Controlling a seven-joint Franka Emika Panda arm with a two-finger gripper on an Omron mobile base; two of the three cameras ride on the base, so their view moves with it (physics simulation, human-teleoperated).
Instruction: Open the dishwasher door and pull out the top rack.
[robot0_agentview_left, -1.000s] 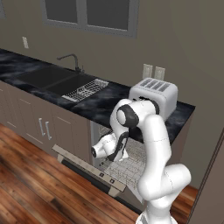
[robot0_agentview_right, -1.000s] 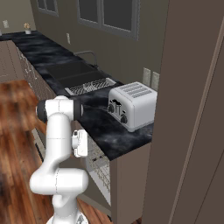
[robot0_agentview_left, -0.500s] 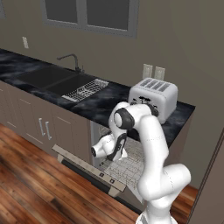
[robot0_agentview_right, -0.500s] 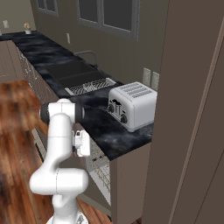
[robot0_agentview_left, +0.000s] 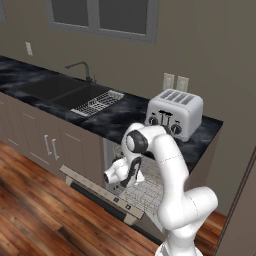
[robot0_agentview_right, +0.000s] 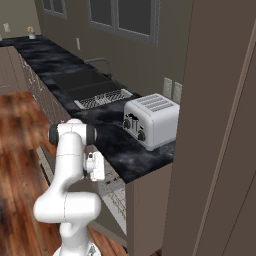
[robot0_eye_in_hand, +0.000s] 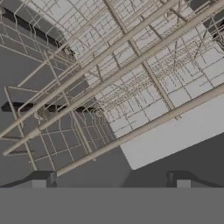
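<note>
The dishwasher door (robot0_agentview_left: 102, 192) stands only partly open, sloping up and outward below the front edge of the dark marbled surface (robot0_agentview_left: 120, 116), its pale inner face up and its edge strip of small dark buttons facing the wood floor (robot0_agentview_left: 45, 220). Behind the door, in the opening under the surface, the white-grey wire grid of the top rack (robot0_agentview_left: 150, 187) shows; it reaches a little way forward over the inner face of the door. In the right base view the same wire grid (robot0_agentview_right: 114, 192) sits under the overhang of the surface, just beside the arm.

The arm bends down from its elbow over the door, and the gripper (robot0_agentview_left: 114, 175) hangs just above the door's inner face, at the front of the rack. In the hand view the jaws (robot0_eye_in_hand: 111, 180) stand well apart, the two dark fingertips (robot0_eye_in_hand: 42, 178) far to either side of the bottom edge, with nothing between them. The rack's wires (robot0_eye_in_hand: 131, 78) run slantwise across the view just beyond the tips; whether either tip touches a wire I cannot tell.

On the surface above the dishwasher stands a silver toaster (robot0_agentview_left: 174, 114). Further along the surface from the toaster lie a flat wire dish drainer (robot0_agentview_left: 97, 102) and the sink (robot0_agentview_left: 62, 90) with its faucet (robot0_agentview_left: 80, 70).
</note>
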